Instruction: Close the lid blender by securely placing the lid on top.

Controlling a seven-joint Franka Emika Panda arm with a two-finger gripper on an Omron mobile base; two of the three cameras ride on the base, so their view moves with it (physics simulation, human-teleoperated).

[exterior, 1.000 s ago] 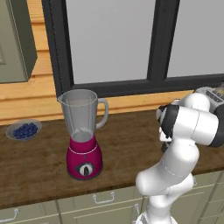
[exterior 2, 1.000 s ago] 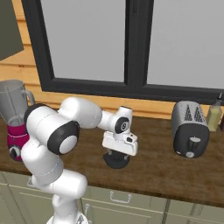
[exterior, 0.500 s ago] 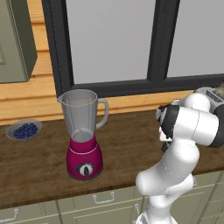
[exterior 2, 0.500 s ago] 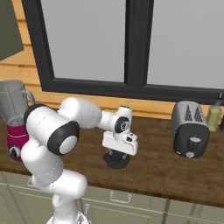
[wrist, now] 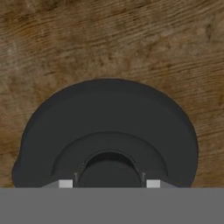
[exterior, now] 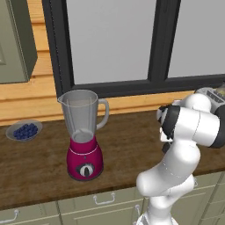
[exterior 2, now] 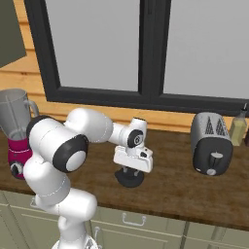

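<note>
A: Where is the lid?

B: In the right base view the lid (exterior 2: 130, 178) lies flat on the wooden desk (exterior 2: 170, 187), a little below the middle of the frame, directly under the end effector (exterior 2: 130, 170). In the hand view the lid (wrist: 105, 131) is a dark round disc taking up the lower middle of the frame, with a raised ring and a knob at its centre and the desk (wrist: 109, 39) showing across the top and down both sides.

A: Does the end effector have hold of it?

B: It sits right over the lid's knob, pointing straight down. Two small light tips show at the bottom of the hand view on either side of the knob, but whether they press on it or stand off I cannot tell, so its opening is unclear too.

A: And the blender?

B: In the left base view the blender (exterior: 85, 132) stands upright on the desk (exterior: 127, 145) at the left centre of the frame: magenta base, black dial facing the camera, clear grey jar with its handle turned toward the right of the frame. The jar's top is open. In the right base view the blender (exterior 2: 17, 133) stands at the far left edge, well apart from the lid.

A: Anything else on the desk?

B: A grey bowl of blueberries (exterior: 24, 130) at the left edge of the left base view, near the blender. In the right base view, a silver toaster (exterior 2: 210, 150) at the right, with a bottle (exterior 2: 238, 127) just beyond it at the frame's edge.
</note>
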